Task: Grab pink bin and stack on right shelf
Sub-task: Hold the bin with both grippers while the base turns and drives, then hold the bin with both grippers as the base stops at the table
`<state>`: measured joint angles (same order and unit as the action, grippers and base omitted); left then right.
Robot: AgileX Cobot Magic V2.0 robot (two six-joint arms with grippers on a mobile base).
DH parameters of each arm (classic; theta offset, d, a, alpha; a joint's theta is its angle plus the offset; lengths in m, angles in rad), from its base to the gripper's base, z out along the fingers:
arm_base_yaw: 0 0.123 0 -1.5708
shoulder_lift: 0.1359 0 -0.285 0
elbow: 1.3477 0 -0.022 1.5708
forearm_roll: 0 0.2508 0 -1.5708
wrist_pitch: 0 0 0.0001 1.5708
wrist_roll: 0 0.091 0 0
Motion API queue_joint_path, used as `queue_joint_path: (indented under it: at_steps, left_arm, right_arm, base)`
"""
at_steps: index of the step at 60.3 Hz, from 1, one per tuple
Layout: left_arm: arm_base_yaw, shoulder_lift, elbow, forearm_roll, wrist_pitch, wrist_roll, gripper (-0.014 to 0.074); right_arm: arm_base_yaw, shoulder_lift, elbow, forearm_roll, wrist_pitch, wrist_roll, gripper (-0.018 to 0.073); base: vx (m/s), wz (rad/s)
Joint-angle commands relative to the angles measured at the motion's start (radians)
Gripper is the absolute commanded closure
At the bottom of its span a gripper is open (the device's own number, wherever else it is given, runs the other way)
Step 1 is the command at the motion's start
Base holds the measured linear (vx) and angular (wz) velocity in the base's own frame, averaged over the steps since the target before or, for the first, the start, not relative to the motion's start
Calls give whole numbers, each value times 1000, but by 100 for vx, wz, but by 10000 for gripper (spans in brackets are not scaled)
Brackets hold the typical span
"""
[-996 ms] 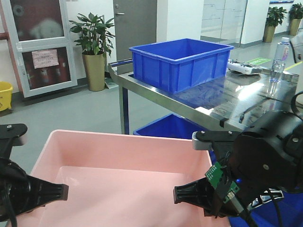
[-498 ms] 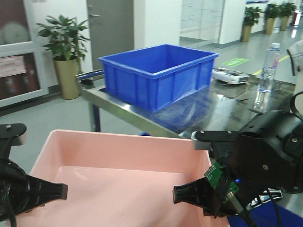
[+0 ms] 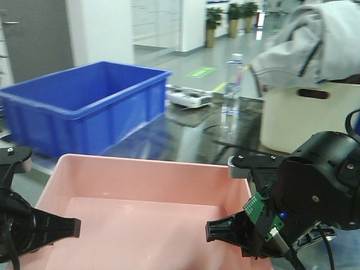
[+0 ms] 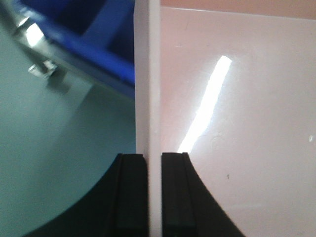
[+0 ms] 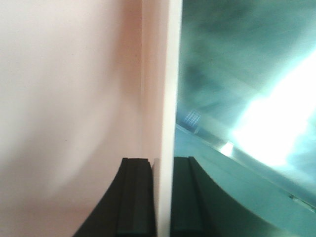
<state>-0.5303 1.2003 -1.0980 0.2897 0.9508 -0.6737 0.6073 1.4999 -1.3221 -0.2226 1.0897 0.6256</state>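
Plastic this thin looks light, slick and a bit bendy, so opposite walls make the best hold. Left tool [image 4: 153,197] pinches the pink bin's [image 3: 146,185] left wall, right tool [image 5: 162,197] its right wall, bin held before the shelf [image 3: 208,132].

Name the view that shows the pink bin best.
The exterior front-facing view: the pink bin shows its rim, walls and floor there. Each wrist view shows only one side wall and part of the inside up close.
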Motion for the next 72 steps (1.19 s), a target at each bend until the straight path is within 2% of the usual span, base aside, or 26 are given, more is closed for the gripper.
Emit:
queue_joint_path:
  at_steps: [1, 33, 72]
  left_arm:
    - [-7, -43, -37, 26, -80, -11, 488]
    - [-7, -43, -37, 26, -80, -11, 488]
    - [-7, -43, -37, 27, -80, -11, 488]
  right_arm:
    - [-6, -30, -21, -89, 11, -7, 513]
    - [-6, -30, -21, -89, 11, -7, 513]
    - [-6, -29, -21, -89, 11, -7, 513]
  base:
    - [29, -69]
    - [25, -55]
    - [16, -25]
